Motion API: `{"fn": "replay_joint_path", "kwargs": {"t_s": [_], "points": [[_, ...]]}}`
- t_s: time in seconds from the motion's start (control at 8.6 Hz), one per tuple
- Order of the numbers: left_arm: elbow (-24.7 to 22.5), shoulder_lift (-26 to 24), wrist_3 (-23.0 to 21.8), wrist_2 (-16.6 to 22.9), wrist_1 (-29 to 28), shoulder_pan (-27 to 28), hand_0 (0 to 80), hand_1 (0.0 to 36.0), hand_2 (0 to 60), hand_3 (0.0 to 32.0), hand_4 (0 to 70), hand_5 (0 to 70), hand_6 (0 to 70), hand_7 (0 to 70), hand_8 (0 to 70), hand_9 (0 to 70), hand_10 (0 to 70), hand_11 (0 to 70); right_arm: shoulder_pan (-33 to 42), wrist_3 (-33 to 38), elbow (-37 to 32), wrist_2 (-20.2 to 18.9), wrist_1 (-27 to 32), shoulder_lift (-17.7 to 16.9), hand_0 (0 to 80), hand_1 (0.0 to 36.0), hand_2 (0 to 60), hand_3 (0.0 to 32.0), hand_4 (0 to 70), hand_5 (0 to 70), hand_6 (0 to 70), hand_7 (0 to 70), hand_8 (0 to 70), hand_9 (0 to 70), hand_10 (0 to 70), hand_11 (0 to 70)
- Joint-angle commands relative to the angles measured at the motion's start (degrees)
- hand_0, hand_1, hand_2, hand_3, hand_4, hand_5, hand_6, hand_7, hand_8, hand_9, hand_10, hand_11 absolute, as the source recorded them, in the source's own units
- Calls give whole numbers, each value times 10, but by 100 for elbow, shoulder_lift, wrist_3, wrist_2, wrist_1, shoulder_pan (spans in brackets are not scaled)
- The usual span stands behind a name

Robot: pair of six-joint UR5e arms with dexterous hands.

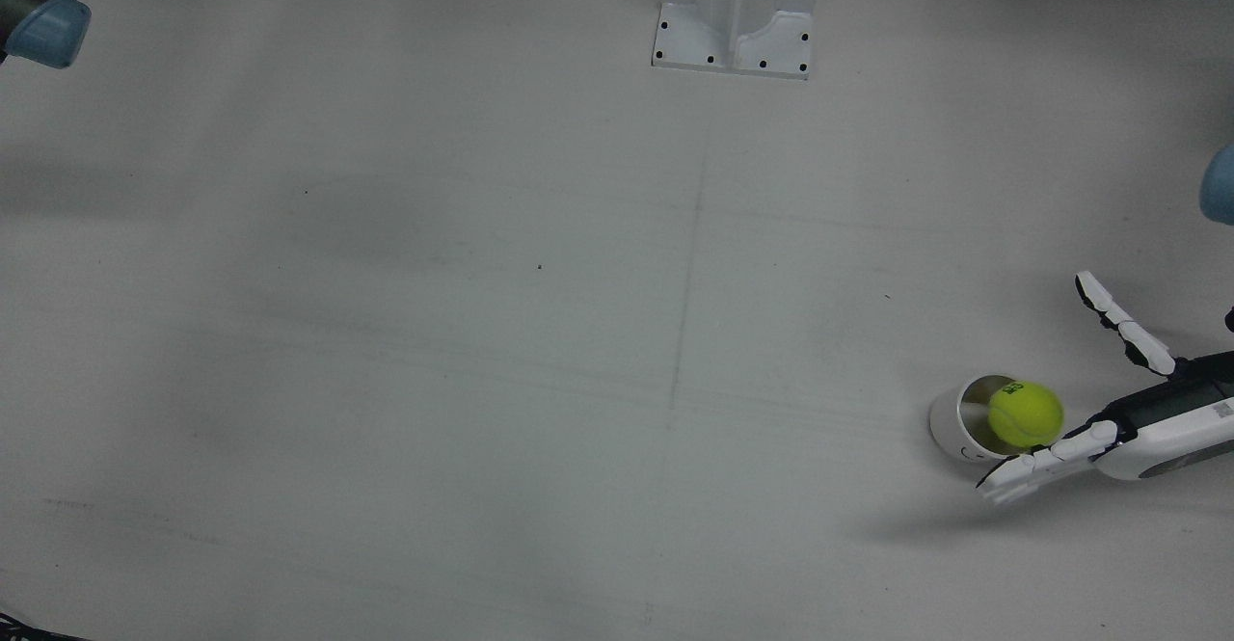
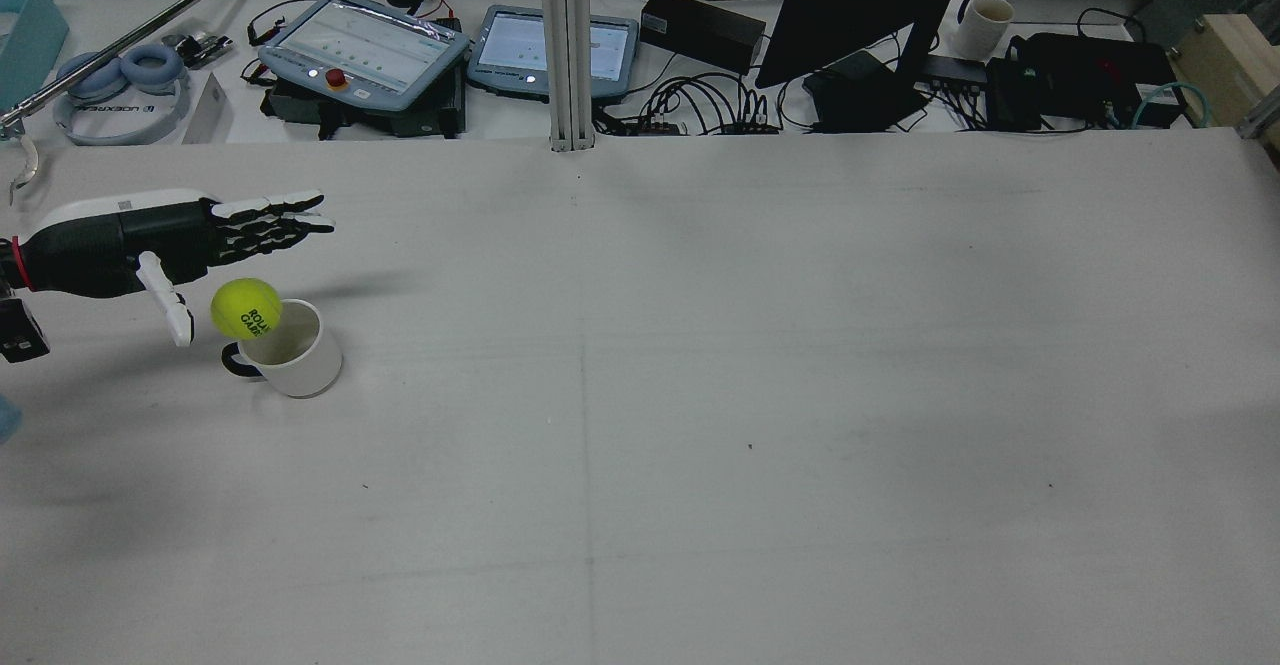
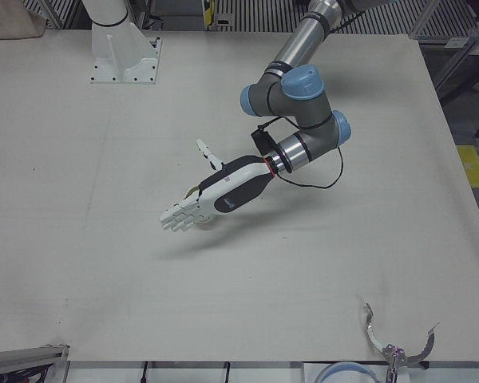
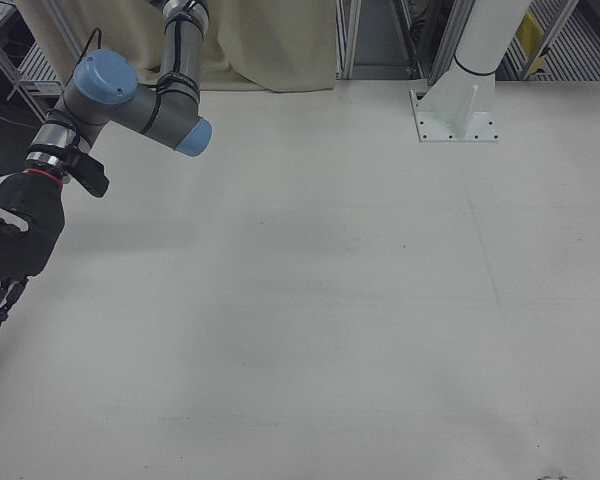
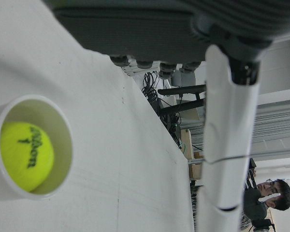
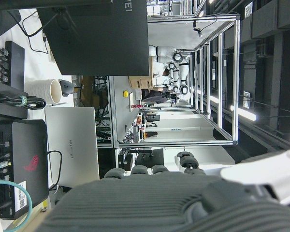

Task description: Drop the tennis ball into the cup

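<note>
The yellow tennis ball is free of my hand and sits at the mouth of the white cup near the table's left side. In the rear view the ball is over the cup's left rim, partly above it. In the left hand view the ball lies inside the cup's opening. My left hand hovers just above and behind the cup, open and empty, fingers stretched out flat; it also shows in the front view and the left-front view. My right hand hangs open, far from the cup.
A white arm pedestal stands at the robot's edge of the table. Beyond the far edge is a desk with teach pendants, a monitor and cables. The left arm's elbow reaches over the table.
</note>
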Motion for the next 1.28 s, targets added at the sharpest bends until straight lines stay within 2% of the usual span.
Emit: {"fn": "replay_joint_path", "kwargs": {"t_s": [0.0, 0.12, 0.23, 0.35, 0.47, 0.58, 0.81, 0.93, 1.05, 1.16], "points": [[0, -232, -85, 0, 383, -1141, 800, 304, 0, 0, 0, 56, 7, 136, 0, 13, 0, 0, 0, 0, 0, 0, 0, 2, 0, 0, 0, 0, 0, 0, 0, 0, 0, 0, 0, 0], [139, -355, -50, -9, 508, -1772, 800, 301, 0, 0, 0, 69, 27, 150, 0, 16, 0, 0, 0, 0, 0, 0, 0, 2, 0, 0, 0, 0, 0, 0, 0, 0, 0, 0, 0, 0], [584, -409, -76, -9, 422, -2301, 800, 331, 0, 0, 4, 94, 80, 159, 8, 17, 0, 0, 0, 0, 9, 0, 0, 2, 0, 0, 0, 0, 0, 0, 0, 0, 0, 0, 0, 0], [1224, -636, -67, -9, 203, -2585, 800, 353, 0, 0, 3, 83, 50, 188, 8, 23, 0, 0, 0, 0, 9, 0, 0, 2, 0, 0, 0, 0, 0, 0, 0, 0, 0, 0, 0, 0], [1787, -821, -24, -9, -25, -2883, 800, 339, 0, 0, 0, 75, 20, 177, 0, 21, 0, 0, 0, 0, -9, 0, 0, -7, 0, 0, 0, 0, 0, 0, 0, 0, 0, 0, 0, 0], [2036, -857, -23, -113, -19, -2973, 800, 359, 0, 0, 0, 82, 11, 199, 0, 25, 0, 0, 0, 0, -9, 0, 0, 2, 0, 0, 0, 0, 0, 0, 0, 0, 0, 0, 0, 0], [2266, -849, -15, -482, 330, -3157, 800, 360, 0, 0, 0, 121, 63, 163, 8, 18, 0, 6, 0, 0, -26, 0, 0, 2, 0, 0, 0, 0, 0, 0, 0, 0, 0, 0, 0, 0], [2276, -849, -23, -483, 507, -3446, 800, 360, 0, 0, 0, 113, 5, 157, 0, 17, 0, 7, 0, 0, -26, 0, 0, 2, 0, 0, 0, 0, 0, 0, 0, 0, 0, 0, 0, 0], [2259, -840, -23, -492, 631, -3797, 800, 360, 0, 0, 0, 113, 0, 138, 0, 13, 0, 8, 0, 0, -26, 0, 0, 2, 0, 0, 0, 0, 0, 0, 0, 0, 0, 0, 0, 0], [2250, -823, -32, -492, 780, -3835, 800, 360, 0, 0, 0, 123, 10, 113, 0, 8, 0, 8, 0, 0, -26, 0, 9, 2, 0, 0, 0, 0, 0, 0, 0, 0, 0, 0, 0, 0]]}}
